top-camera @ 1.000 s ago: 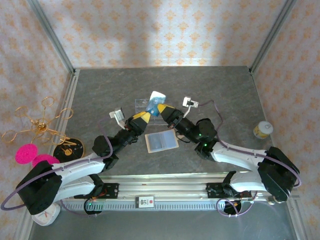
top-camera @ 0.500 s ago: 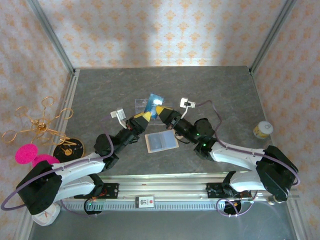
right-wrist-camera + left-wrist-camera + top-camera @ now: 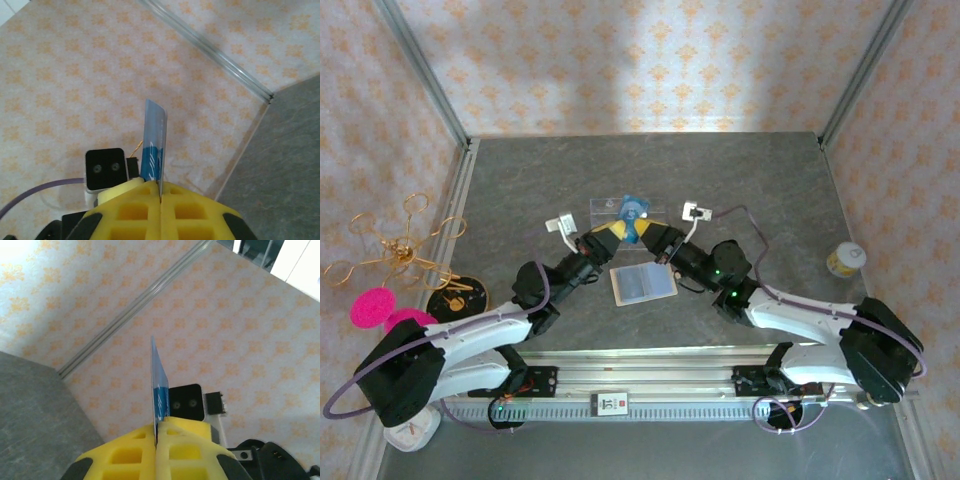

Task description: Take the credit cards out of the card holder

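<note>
Credit card [image 3: 632, 209], 1 blue piece, stands upright over the middle of the bench [image 3: 520, 190] in the top view. The left hand [image 3: 614, 230] and right hand [image 3: 642, 232] meet tip to tip beneath it. The card holder [image 3: 642, 283] lies flat just nearer the arm bases.

In the left wrist view, the left hand [image 3: 156, 435] is pressed together on the card, which is seen edge-on.

In the right wrist view, the right hand [image 3: 160, 192] pinches the card's lower edge.
</note>
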You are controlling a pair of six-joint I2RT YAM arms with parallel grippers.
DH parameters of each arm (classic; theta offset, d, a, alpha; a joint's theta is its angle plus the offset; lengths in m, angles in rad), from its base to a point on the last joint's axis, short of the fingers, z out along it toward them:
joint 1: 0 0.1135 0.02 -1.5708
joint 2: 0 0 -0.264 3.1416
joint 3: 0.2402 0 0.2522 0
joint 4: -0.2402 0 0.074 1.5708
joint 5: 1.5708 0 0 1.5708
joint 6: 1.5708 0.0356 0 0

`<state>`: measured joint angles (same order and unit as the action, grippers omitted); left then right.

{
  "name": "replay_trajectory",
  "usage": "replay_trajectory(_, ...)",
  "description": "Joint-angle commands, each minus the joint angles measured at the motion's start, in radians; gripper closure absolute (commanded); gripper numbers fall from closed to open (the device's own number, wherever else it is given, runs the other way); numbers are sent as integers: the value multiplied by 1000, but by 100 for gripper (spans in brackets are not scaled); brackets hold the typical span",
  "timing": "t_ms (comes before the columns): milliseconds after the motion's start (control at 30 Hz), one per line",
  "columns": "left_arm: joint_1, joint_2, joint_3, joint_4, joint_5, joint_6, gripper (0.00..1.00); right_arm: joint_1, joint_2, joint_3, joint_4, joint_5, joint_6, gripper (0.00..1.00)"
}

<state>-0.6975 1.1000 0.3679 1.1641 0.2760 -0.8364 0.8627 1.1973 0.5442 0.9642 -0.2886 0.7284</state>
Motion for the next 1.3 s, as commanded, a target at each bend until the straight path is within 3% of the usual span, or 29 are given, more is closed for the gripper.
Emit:
replay_trajectory(0,-2,-13,135,-203,44,113,100,-39,-114,-20,-159,11,-58,87)
replay_trajectory(100,-1,-25,218,-420,50,255,100,-122,-251,-67,-294,3,-101,79)
replay_trajectory(233,2,-20,370,-731,47,537,100,-229,-350,-72,-533,-73,-195,80)
replay_trajectory(400,30,77,567,-1045,125,933,100,-282,-374,-119,-596,-171,-240,82)
replay_trajectory(533,113,182,684,-1204,254,1190,100,-294,-399,-122,-670,-175,-285,83)
replay_trajectory(733,299,342,827,-1303,545,1321,100,-338,-426,-107,-773,-164,-333,84)
replay_trajectory(1100,331,688,1157,-1631,589,1653,100,-468,-314,-89,-747,-232,-312,84)
replay_trajectory(1267,363,775,1232,-1663,644,1715,100,-493,-259,-52,-762,-217,-320,84)
